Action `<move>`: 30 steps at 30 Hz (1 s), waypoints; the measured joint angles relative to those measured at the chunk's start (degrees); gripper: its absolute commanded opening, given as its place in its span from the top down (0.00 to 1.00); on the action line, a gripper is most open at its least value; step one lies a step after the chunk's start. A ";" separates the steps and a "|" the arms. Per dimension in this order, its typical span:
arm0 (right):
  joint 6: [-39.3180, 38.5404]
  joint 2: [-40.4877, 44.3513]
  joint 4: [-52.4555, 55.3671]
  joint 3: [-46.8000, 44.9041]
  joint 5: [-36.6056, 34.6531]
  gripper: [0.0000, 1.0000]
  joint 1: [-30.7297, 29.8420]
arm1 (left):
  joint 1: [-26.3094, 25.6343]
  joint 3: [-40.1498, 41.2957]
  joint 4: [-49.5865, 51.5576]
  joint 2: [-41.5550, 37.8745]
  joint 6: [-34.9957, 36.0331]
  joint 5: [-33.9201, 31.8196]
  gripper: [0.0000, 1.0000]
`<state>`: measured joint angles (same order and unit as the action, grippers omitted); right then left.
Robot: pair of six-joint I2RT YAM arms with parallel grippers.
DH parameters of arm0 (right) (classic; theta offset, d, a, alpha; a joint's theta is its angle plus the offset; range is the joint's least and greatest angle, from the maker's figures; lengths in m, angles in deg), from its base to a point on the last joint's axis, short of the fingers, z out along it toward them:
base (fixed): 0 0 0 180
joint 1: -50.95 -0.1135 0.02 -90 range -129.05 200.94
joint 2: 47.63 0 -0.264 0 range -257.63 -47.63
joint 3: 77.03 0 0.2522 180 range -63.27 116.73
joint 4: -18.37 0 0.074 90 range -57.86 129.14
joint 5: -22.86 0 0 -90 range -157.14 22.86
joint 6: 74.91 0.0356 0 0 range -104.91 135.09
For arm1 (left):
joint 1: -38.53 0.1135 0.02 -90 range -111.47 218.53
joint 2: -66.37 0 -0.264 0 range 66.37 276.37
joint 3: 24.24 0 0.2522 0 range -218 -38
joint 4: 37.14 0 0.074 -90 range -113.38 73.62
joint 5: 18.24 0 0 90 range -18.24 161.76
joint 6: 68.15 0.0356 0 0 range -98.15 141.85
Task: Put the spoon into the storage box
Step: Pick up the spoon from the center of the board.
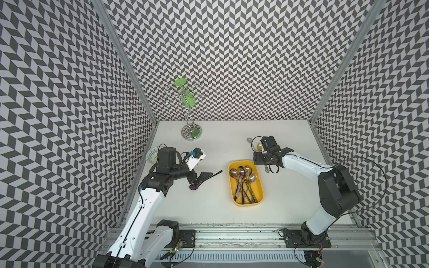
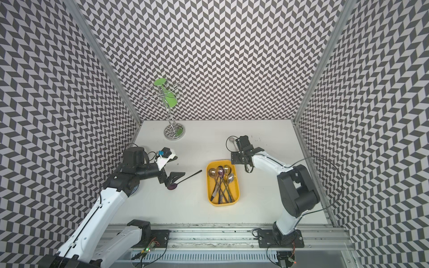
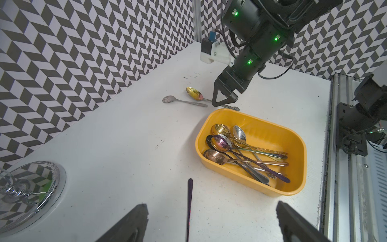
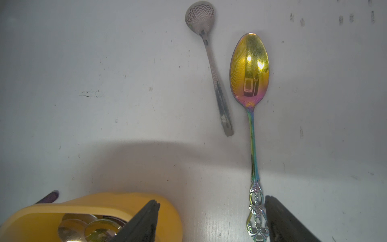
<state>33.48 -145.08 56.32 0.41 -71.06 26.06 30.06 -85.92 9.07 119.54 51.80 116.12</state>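
The yellow storage box (image 1: 248, 204) stands mid-table and holds several spoons. A dark purple spoon (image 1: 214, 174) lies on the table left of it. My left gripper (image 1: 201, 179) hangs open over that spoon, whose handle (image 3: 189, 205) runs between the wide-apart fingers (image 3: 134, 222) without touching them. Behind the box lie a gold iridescent spoon (image 4: 249, 67) and a small silver spoon (image 4: 213, 69). My right gripper (image 4: 211, 209) is open low over the table. The gold spoon's ornate handle lies just inside one finger (image 4: 278, 218), and the other finger is above the box's corner (image 4: 167, 209).
A chrome stand (image 1: 190, 132) with a green glass hanging on it stands at the back left. A small patterned bowl (image 1: 153, 155) sits by the left wall, half hidden behind my left arm. Patterned walls close three sides, and a metal rail (image 1: 232, 234) runs along the front.
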 measured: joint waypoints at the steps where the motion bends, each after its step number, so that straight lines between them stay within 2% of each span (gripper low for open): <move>1: -0.17 -0.63 0.07 0.44 0.26 0.26 0.00 | 0.00 0.09 -0.11 -0.02 0.00 0.04 0.00; 8: -0.68 -5.77 0.83 4.35 1.46 0.40 0.00 | 0.07 0.26 -0.22 -0.07 0.00 0.04 0.00; 20: -2.38 -9.84 3.76 11.39 -3.69 0.43 1.11 | 0.28 0.33 -0.26 -0.37 -0.02 -0.11 0.00; 30: -3.21 -14.95 4.44 13.31 -5.29 0.52 3.39 | 0.39 0.39 -0.26 -0.85 -0.02 -0.13 0.00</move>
<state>30.27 -160.03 60.76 13.72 -76.35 29.45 30.45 -85.53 8.81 118.68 51.78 115.99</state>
